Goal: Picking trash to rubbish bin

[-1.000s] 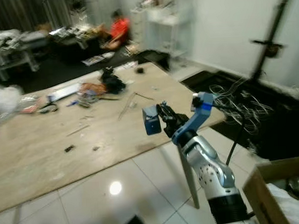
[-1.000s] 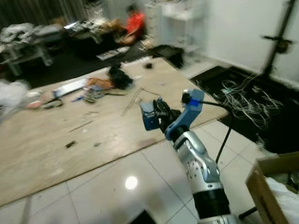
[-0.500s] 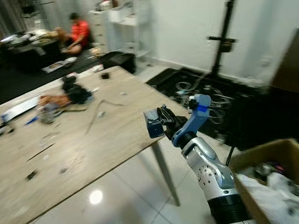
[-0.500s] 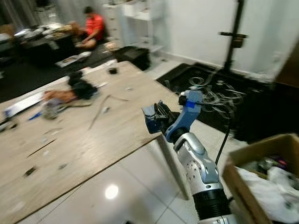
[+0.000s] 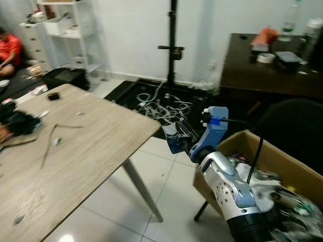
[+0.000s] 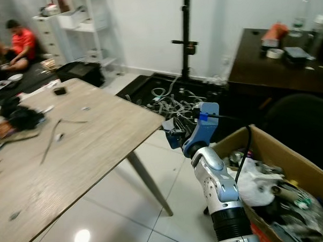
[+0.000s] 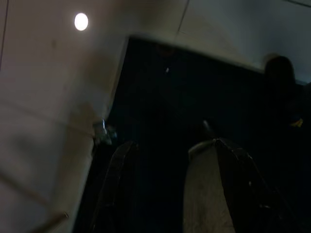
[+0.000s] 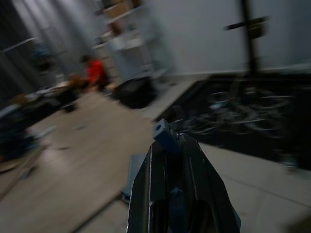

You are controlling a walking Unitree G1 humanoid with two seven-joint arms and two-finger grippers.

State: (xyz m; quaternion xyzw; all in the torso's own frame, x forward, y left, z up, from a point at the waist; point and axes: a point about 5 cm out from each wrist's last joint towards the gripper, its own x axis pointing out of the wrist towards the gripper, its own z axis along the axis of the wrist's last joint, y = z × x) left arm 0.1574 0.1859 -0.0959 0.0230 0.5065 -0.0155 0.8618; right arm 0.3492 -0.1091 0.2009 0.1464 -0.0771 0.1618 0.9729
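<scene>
right gripper (image 5: 179, 137) clamped on blue trash (image 5: 172, 144)

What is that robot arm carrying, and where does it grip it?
The right gripper holds a small blue piece of trash, its jaws shut around one end while the rest sticks out beyond the fingertips. The left gripper holds nothing.

Cluttered home workroom.
You have a wooden table (image 5: 92, 140), white shelving (image 5: 66, 34), tangled floor cables (image 5: 158, 105), and a dark desk (image 5: 266, 68).
</scene>
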